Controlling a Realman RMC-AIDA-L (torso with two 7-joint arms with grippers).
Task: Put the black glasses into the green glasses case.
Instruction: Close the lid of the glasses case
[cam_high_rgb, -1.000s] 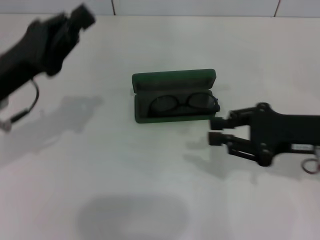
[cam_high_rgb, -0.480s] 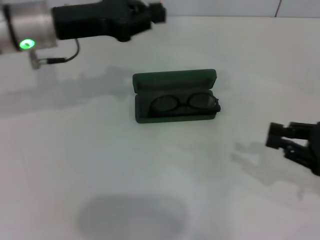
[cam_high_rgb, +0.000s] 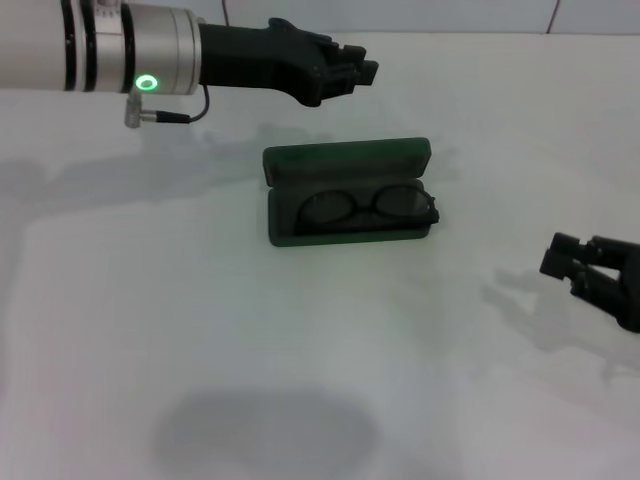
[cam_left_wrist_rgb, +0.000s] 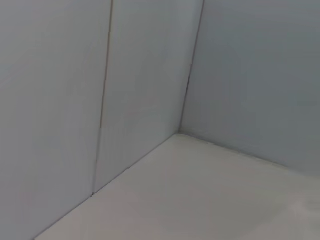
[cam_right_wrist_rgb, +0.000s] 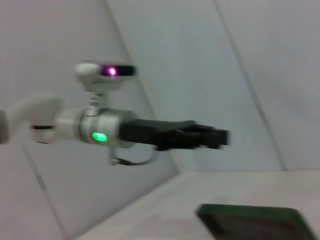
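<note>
Head view: black glasses (cam_high_rgb: 368, 206) lie in open green glasses case (cam_high_rgb: 348, 190); both grippers' fingers unclear.

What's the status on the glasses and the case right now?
Left tool above table behind case; right tool off to the right, open, empty. Thin black wire-frame glasses lie inside dark green hard-shell case, lid up. Nothing obstructing.

You are seeing bare white table (cam_high_rgb: 200, 340) lying around the open green case (cam_high_rgb: 348, 195); the left gripper (cam_high_rgb: 365, 72) is hanging beyond its raised lid, the right gripper (cam_high_rgb: 558, 259) sitting well apart.
</note>
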